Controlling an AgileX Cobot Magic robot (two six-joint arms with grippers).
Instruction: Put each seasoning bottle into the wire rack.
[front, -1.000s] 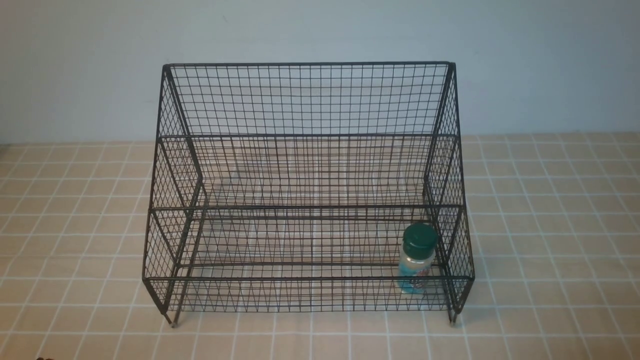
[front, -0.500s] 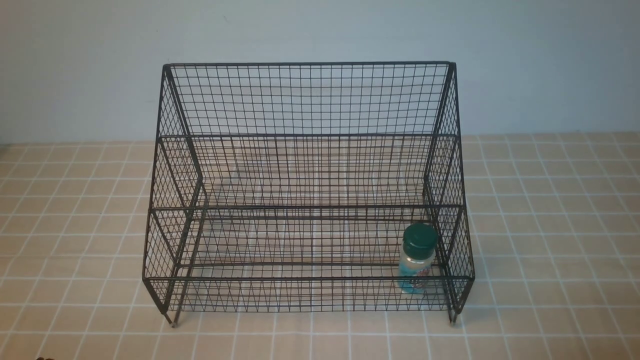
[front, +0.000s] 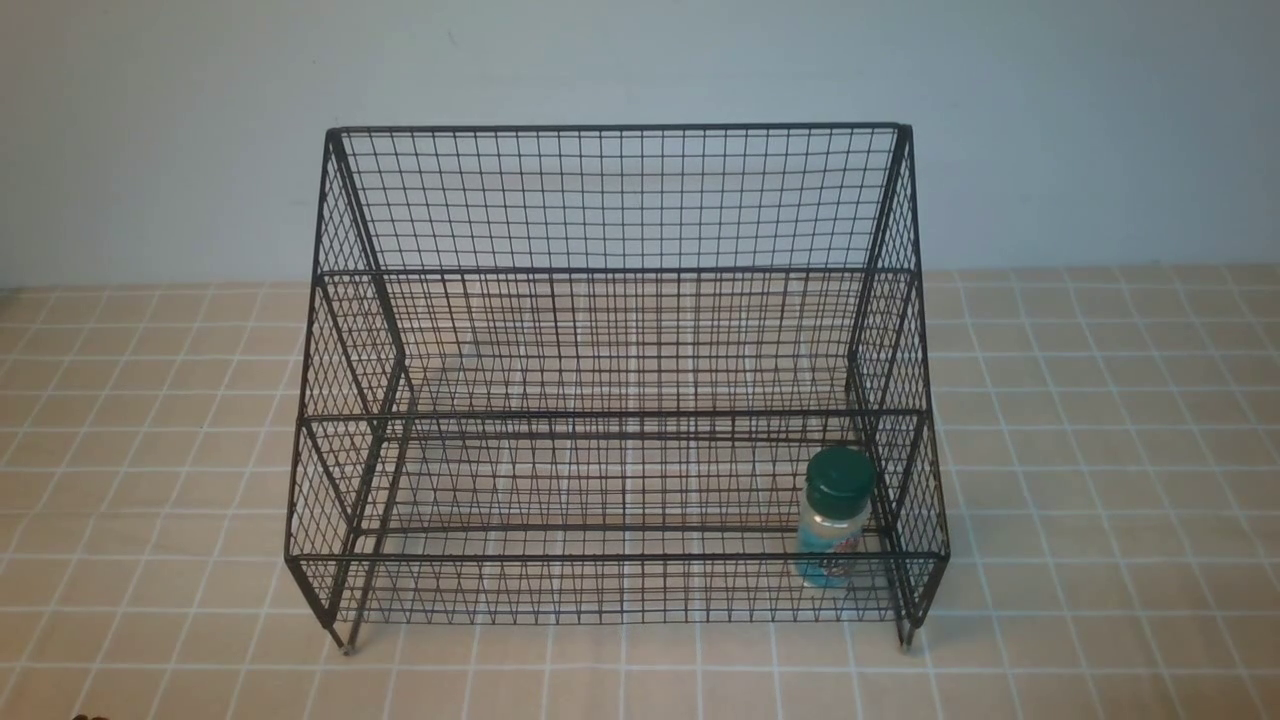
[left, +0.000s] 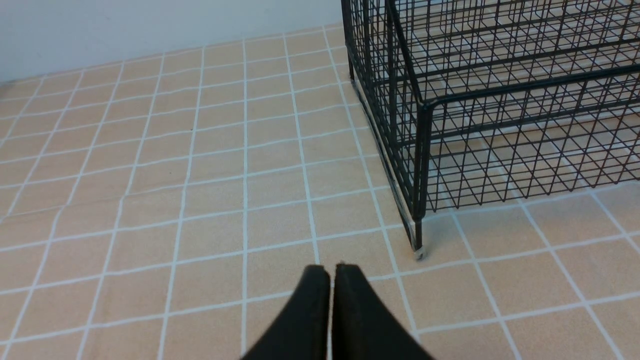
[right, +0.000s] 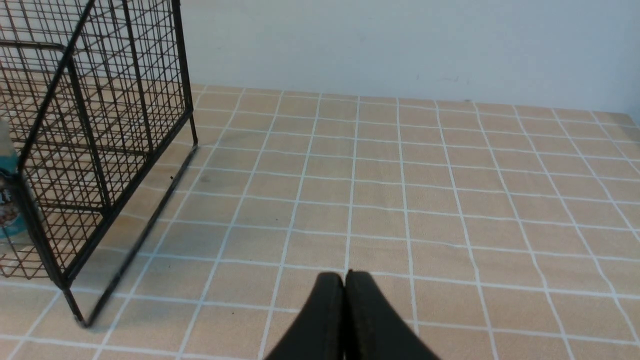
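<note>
currently, the wire rack (front: 615, 380) stands on the tiled tabletop (front: 1100, 450) with its tall grid back toward the pale wall (front: 640, 60) and its three tiers stepping down toward the camera. the seasoning bottle (front: 832, 517) stands upright inside the lowest, front tier, at the rack's right end, just beside the right mesh side. its dark green cap is on top, and the teal-blue label shows through the front wires.

neither arm appears in the front view.

in the left wrist view, the left gripper (left: 331, 272) hangs over bare tiles with its two black fingers pressed together, tip against tip, holding nothing. the rack's front-left corner post and foot (left: 419, 250) lie near the fingertips but apart from them.

in the right wrist view, the right gripper (right: 344, 280) is likewise closed, fingers meeting along their length, with nothing between them. it sits over open tabletop, well apart from the rack's right mesh side (right: 100, 115). a sliver of the bottle's label (right: 7, 195) shows through the mesh at the frame edge.
</note>
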